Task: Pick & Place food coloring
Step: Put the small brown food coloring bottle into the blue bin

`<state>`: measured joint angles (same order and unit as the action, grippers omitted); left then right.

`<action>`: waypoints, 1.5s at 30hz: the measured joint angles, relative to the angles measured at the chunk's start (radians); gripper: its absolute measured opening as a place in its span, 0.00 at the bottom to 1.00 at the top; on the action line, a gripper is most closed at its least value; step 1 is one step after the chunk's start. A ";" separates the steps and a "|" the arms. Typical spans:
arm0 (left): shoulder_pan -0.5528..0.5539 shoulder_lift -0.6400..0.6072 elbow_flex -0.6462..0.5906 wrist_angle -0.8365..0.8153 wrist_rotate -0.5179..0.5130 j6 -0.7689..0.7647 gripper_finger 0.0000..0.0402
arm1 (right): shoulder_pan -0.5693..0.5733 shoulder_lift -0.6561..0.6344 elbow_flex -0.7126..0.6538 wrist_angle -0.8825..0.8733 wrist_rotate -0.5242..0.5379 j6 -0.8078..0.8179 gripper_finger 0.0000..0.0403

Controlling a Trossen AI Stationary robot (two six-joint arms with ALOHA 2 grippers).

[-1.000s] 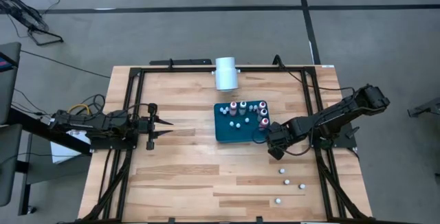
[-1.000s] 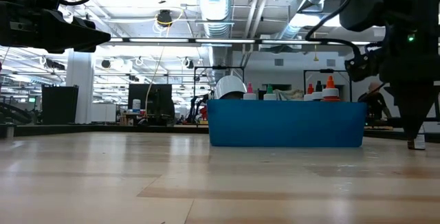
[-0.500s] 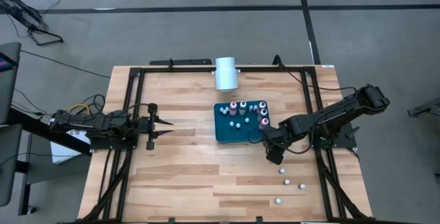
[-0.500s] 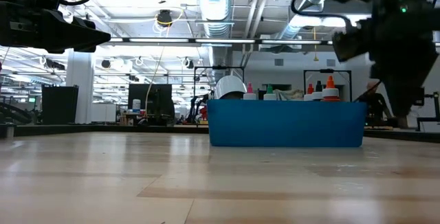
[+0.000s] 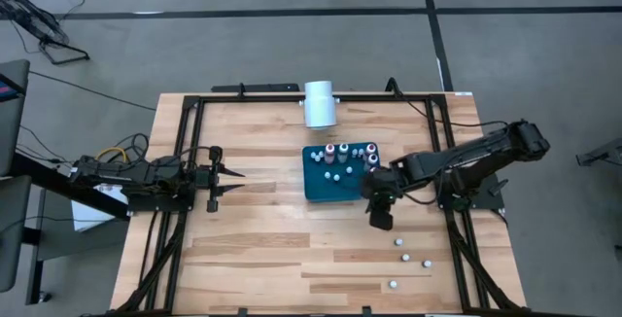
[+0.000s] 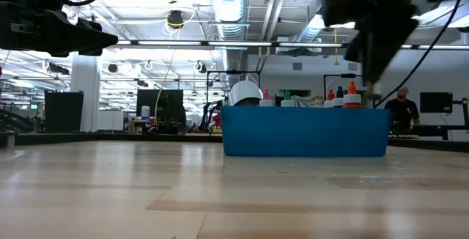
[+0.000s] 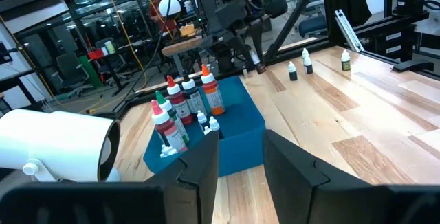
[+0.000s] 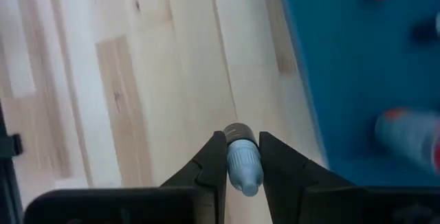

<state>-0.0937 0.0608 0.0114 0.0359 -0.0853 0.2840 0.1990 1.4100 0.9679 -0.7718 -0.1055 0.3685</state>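
The right arm's fingers (image 8: 242,157) pinch a small bottle (image 8: 242,162) by its white cap, its dark body pointing away over the wood. This looks like the carry step: one bottle picked up and on its way to the tray (image 5: 316,186). In the high view the right gripper (image 5: 379,212) is just off the tray's near right corner, over bare surface (image 5: 262,249), and the low view shows it lifted above tray height. The next move probably calls for a short shift across the tray wall, a descent into a free spot among the bottles standing there (image 5: 342,152), then a release with the bottle upright. The free spot has to be chosen with care, since tall bottles crowd the tray's far right side.

Four more bottles (image 5: 405,257) stand on the surface near the right edge, apart from the tray.

The right arm reaches in from the right edge, bent at the elbow, its wrist turned down toward the surface. The left gripper (image 5: 228,180) waits on the left side, well apart from the tray, its fingers (image 7: 203,162) narrowly parted and holding nothing.
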 joint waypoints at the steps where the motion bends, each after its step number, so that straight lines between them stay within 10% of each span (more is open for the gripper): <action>1: 0.000 0.000 0.000 0.000 0.000 0.000 0.26 | -0.008 0.016 0.012 0.012 0.000 -0.022 0.15; 17: 0.000 0.000 0.000 0.000 0.000 0.000 0.26 | -0.109 0.238 0.286 -0.081 0.160 -0.349 0.15; 45: 0.000 0.000 0.000 0.000 0.000 0.000 0.26 | -0.242 0.332 0.162 -0.057 0.192 -0.271 0.16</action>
<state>-0.0937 0.0608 0.0113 0.0357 -0.0853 0.2840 -0.0432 1.7416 1.1301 -0.8289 0.0864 0.0974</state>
